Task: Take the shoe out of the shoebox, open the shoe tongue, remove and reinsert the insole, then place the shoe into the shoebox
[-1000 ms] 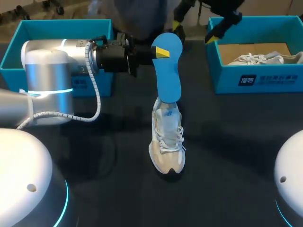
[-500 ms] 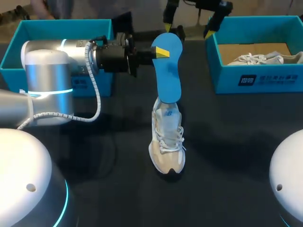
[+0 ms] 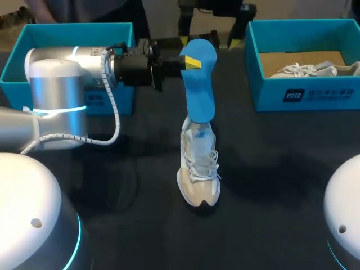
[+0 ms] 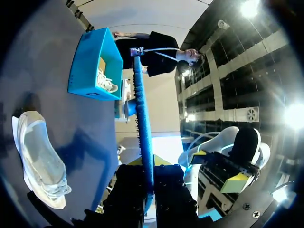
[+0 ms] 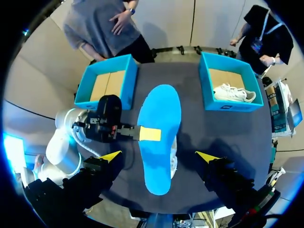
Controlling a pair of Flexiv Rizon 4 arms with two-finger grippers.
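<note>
Pinching the blue insole [image 3: 201, 93] by its far end, the left gripper [image 3: 188, 62] holds it at 12 o'clock of the shoe [image 3: 198, 169] mid-table. The right gripper [image 3: 206, 35] hangs at the insole's 12 o'clock, jaws spread. The shoebox [image 3: 304, 93] stands at the shoe's 2 o'clock.

The insole [image 3: 200, 90] is bright blue, the shoe [image 3: 198, 169] cream and white with white laces, the surface [image 3: 281, 169] dark navy. The left shoebox [image 3: 73, 26] and right shoebox [image 3: 315, 94] are turquoise with brown cardboard floors, the right one with a dark logo, and the second shoe [image 3: 315, 68] is white. The left gripper [image 3: 193, 62] and right gripper [image 5: 158, 156] have black fingers with bright yellow tips; the left arm [image 3: 56, 73] is silver.
</note>
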